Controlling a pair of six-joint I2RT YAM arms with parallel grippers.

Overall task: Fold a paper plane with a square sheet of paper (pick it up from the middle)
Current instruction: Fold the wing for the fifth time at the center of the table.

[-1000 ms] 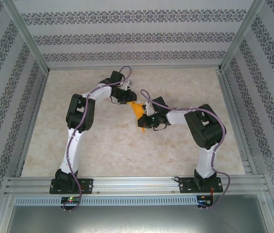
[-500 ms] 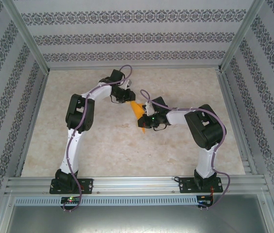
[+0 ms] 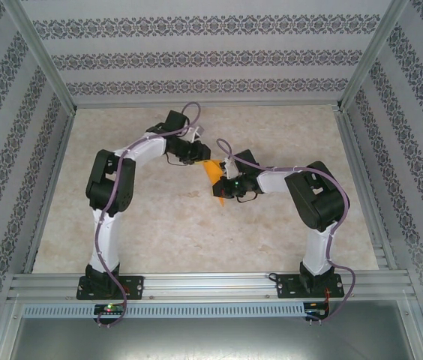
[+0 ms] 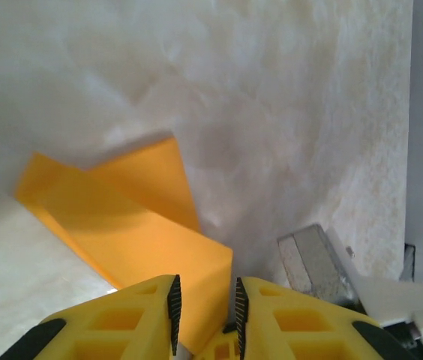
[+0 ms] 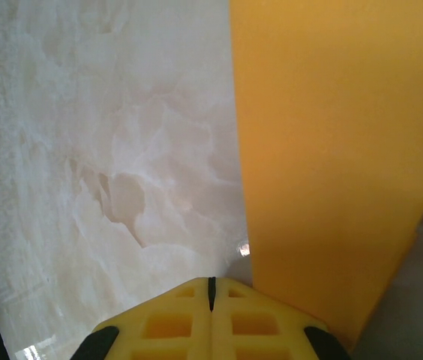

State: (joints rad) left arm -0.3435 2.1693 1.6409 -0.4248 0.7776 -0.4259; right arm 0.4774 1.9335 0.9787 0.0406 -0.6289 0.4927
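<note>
**Left claw** (image 4: 205,282): its yellow fingers (image 4: 121,324) stand a little apart, with nothing between them; the sheet of paper (image 4: 121,217) is beyond them, only seen through the gap.

**Right claw** (image 5: 211,283): the fingers are closed tight, pad against pad. The sheet runs past just beside the seam, on its right side. Whether any edge is pinched there cannot be told.

**Sheet:** plain, unmarked bright orange paper, no longer flat.
- In the left wrist view it reads as a creased wedge. One broad panel slopes toward the claw, and a second, narrower flap is folded up behind it, darker in shade.
- In the right wrist view it is a single smooth orange panel (image 5: 331,150) with a straight left edge. It is cut off at the top and right of the frame.

**Setting, from above:** the sheet (image 3: 211,173) is a small slanted strip near the middle of the pale marbled counter (image 3: 159,225). It sits between the left claw (image 3: 199,157) at its far end and the right claw (image 3: 220,193) at its near end.

**Hard to make out:**
- The arms cover both ends of the sheet in the top view, so its outline and fold lines are unreadable there.
- Whether its underside rests on the counter or hangs above it cannot be told.
- A grey block (image 4: 309,262) at the lower right of the left wrist view is blurred and unidentified.
</note>
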